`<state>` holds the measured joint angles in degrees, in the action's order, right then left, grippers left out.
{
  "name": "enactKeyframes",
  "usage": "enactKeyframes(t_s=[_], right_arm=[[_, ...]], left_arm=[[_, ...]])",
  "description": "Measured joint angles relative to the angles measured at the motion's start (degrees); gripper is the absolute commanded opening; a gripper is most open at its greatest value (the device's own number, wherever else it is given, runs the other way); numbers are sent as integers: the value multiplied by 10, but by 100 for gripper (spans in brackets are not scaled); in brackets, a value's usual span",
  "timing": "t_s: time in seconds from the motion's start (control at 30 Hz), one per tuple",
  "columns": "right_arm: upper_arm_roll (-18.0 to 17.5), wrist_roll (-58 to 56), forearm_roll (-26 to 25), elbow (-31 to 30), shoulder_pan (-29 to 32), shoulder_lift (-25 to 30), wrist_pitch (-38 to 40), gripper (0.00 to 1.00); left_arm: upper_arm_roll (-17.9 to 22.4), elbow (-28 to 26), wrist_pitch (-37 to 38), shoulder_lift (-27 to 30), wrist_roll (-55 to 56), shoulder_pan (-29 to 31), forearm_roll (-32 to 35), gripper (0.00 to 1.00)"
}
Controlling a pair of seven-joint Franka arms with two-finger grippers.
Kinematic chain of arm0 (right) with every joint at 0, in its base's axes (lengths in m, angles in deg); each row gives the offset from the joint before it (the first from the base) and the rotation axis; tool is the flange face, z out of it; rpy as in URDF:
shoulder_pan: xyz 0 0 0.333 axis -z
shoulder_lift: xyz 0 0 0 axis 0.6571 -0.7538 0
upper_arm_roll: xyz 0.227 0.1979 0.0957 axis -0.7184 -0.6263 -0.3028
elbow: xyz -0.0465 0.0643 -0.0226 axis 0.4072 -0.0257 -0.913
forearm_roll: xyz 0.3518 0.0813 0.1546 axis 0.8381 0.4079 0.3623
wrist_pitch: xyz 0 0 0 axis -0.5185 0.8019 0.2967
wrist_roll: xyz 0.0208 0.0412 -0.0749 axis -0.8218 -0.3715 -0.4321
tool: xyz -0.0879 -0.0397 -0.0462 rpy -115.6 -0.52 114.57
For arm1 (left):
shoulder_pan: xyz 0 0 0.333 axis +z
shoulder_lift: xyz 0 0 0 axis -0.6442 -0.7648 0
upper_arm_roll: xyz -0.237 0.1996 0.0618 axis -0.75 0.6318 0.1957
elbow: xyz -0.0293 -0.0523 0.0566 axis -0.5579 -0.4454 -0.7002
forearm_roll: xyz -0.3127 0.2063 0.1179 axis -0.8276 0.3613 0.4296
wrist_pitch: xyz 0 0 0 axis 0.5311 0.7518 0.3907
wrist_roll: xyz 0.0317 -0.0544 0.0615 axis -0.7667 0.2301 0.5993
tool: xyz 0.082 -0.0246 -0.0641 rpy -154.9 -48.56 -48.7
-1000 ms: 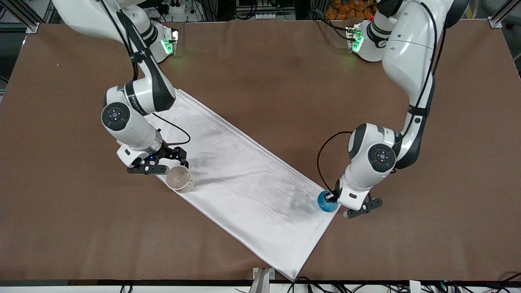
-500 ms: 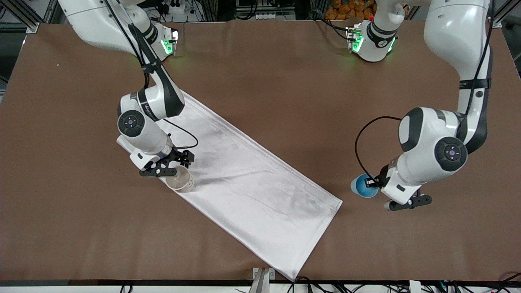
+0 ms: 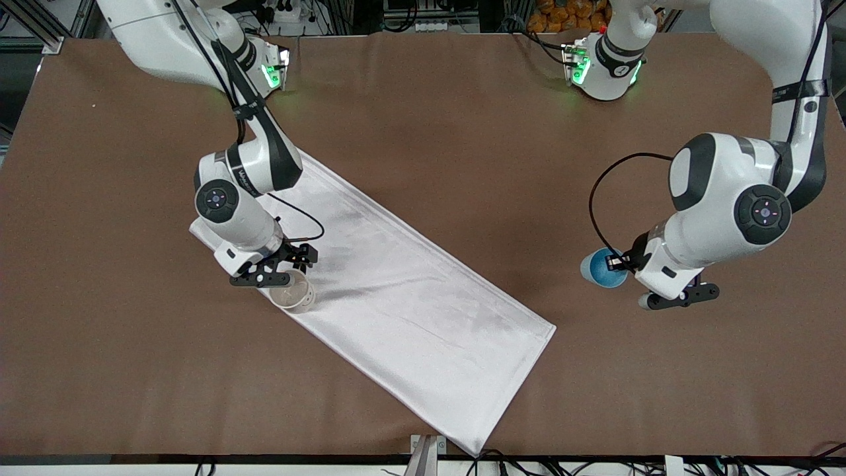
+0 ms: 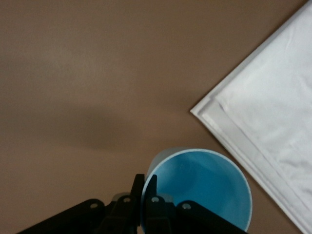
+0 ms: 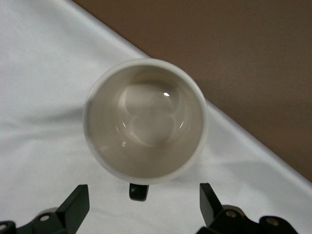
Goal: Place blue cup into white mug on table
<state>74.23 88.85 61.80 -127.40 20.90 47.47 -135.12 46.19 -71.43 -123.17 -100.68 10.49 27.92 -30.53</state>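
Blue cup (image 3: pixel 603 268) pinched at its rim by left gripper (image 3: pixel 622 263), aloft over bare table (image 3: pixel 423 119). Right gripper (image 3: pixel 281 266) spread wide above white mug (image 3: pixel 291 291) at cloth (image 3: pixel 410 311) edge. Carry and drop remaining.

blue cup (image 3: pixel 603 268) upright, held up over the bare brown table (image 3: pixel 462 132); white mug (image 3: pixel 291 291) upright on cloth edge.
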Motion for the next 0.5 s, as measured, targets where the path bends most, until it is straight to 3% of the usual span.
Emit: enactKeyframes(t_s=[0.27, 0.37, 0.5], right_arm=[[0, 0, -2, 0, 0, -8, -13, 70], [0, 0, -5, 0, 0, -10, -18, 55], [0, 0, -8, 0, 0, -15, -26, 26]], left_arm=[[2, -1, 4, 19, 0, 3, 0, 0], [2, -1, 4, 20, 0, 4, 0, 0], [3, -2, 4, 20, 0, 5, 6, 0]])
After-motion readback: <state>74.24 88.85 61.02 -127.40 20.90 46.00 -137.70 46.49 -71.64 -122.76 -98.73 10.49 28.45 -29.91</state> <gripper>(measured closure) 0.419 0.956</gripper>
